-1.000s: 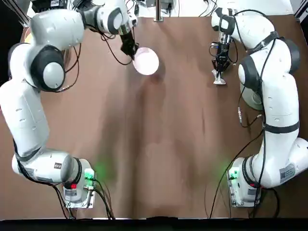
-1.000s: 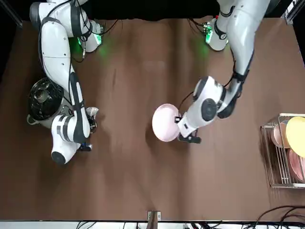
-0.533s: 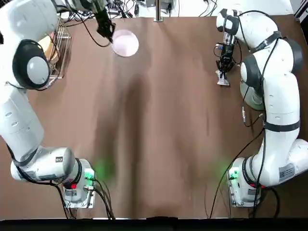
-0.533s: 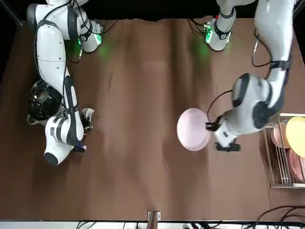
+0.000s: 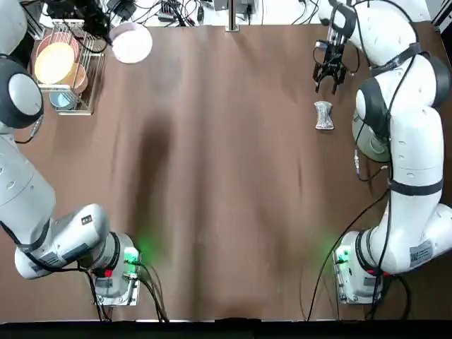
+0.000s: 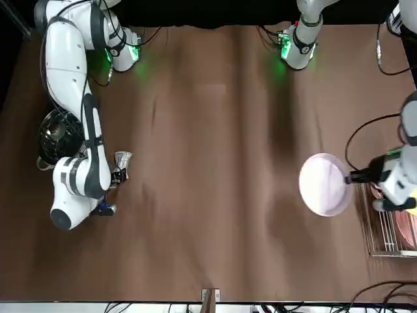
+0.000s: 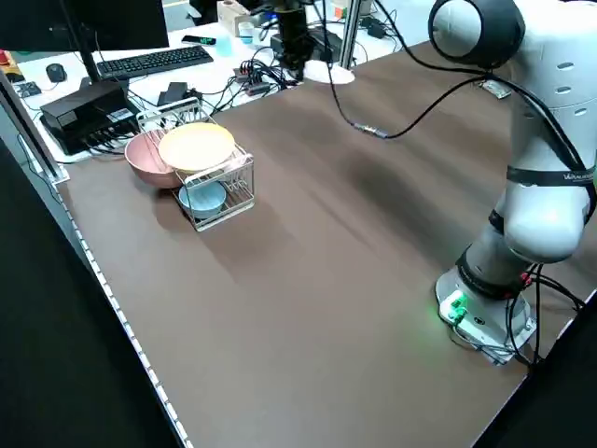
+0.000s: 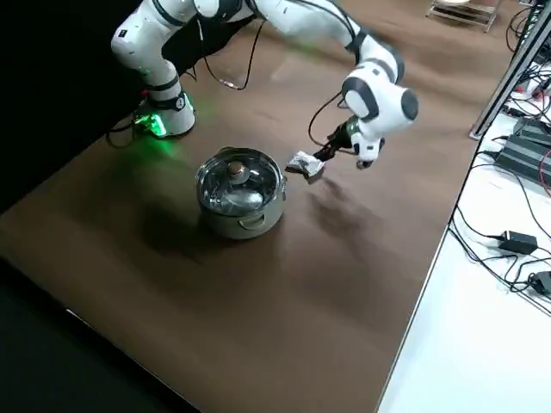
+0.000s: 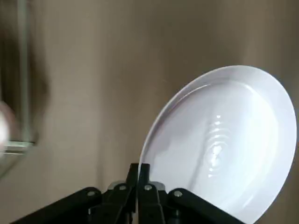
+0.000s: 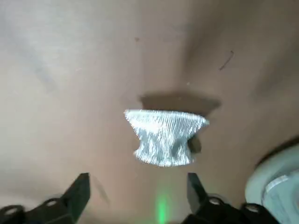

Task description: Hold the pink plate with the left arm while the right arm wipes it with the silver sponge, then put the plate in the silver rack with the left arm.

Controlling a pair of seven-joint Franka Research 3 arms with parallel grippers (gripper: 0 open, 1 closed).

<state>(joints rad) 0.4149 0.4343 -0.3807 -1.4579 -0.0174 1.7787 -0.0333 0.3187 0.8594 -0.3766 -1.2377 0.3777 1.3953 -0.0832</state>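
Plate: the pink plate [image 5: 131, 42] hangs above the counter [image 5: 226, 176] at about 11 o'clock in the top view, just beside the silver rack [image 5: 67, 67].
Left fingers: my left fingers [image 9: 138, 179] are pinched together on the plate's rim, an edge-only hold.
Right fingers: my right fingers [image 10: 138, 191] are spread apart, empty, above the silver sponge [image 5: 323, 115] lying at 2 o'clock.
Rack: already crowded with an orange-yellow dish [image 5: 55, 63], a pink bowl [image 7: 149, 159] and a teal bowl [image 7: 201, 198].
Risk: the glossy rim could slip in so thin a pinch.
Risk: a misjudged descent could knock the plate against the wires or dishes.
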